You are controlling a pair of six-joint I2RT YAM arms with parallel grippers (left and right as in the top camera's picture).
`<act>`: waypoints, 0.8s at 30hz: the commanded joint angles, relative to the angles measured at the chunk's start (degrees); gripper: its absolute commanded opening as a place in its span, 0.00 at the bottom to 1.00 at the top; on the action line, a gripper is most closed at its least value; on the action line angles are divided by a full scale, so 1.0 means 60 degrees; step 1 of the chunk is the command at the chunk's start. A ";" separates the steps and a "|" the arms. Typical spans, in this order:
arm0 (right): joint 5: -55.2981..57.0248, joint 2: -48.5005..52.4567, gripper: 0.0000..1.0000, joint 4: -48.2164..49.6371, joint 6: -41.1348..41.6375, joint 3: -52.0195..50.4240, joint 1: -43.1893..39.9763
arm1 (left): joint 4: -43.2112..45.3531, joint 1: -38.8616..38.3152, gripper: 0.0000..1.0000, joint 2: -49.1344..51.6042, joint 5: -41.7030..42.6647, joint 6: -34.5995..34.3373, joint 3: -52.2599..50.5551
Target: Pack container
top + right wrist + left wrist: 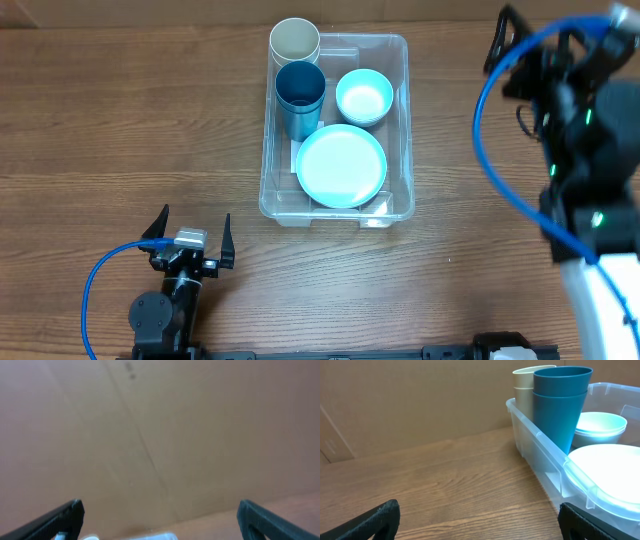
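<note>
The clear plastic container [267, 175] stands at the table's middle. It holds a cream cup [295, 40], a dark teal cup [300, 95], a pale blue bowl [364, 96] and a pale blue plate [341, 165]. My left gripper [193, 235] is open and empty near the front edge, left of the container and apart from it. In the left wrist view the left gripper [479, 522] is over bare wood, with the container [540, 447], teal cup [560, 405] and plate [612, 472] at the right. My right gripper [497, 42] is open and empty, raised to the container's right; the right wrist view [160, 520] shows a brown wall.
A brown cardboard wall [420, 400] stands behind the table. The right arm's body and blue cable [580, 150] fill the right side. A blue cable [95, 285] loops left of the left arm's base.
</note>
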 commanded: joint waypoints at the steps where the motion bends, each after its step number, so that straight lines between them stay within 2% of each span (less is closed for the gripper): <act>1: -0.0393 -0.1971 1.00 0.1377 -0.0277 -0.2885 -0.0007 | 0.0000 0.0044 1.00 -0.0098 0.0146 0.0175 -0.0040; 5: -0.0397 -0.4390 1.00 0.2809 -0.0273 -0.6222 -0.0007 | 0.0000 0.0044 1.00 -0.0098 0.0146 0.0175 -0.0040; 10: -0.0444 -0.7082 1.00 0.2958 -0.0273 -0.9023 -0.0007 | 0.0000 0.0044 1.00 -0.0098 0.0146 0.0175 -0.0040; 12: -0.0477 -0.7577 1.00 0.2674 -0.0259 -0.9431 -0.0007 | 0.0000 0.0044 1.00 -0.0098 0.0146 0.0175 -0.0040; 20: -0.0164 -0.8531 1.00 -0.0758 -0.0277 -0.9592 -0.0007 | 0.0000 0.0044 1.00 -0.0102 0.0146 0.0175 -0.0040; 24: 0.0044 -0.9366 1.00 -0.1636 -0.0277 -0.9664 -0.0018 | 0.0000 0.0044 1.00 -0.0102 0.0146 0.0175 -0.0040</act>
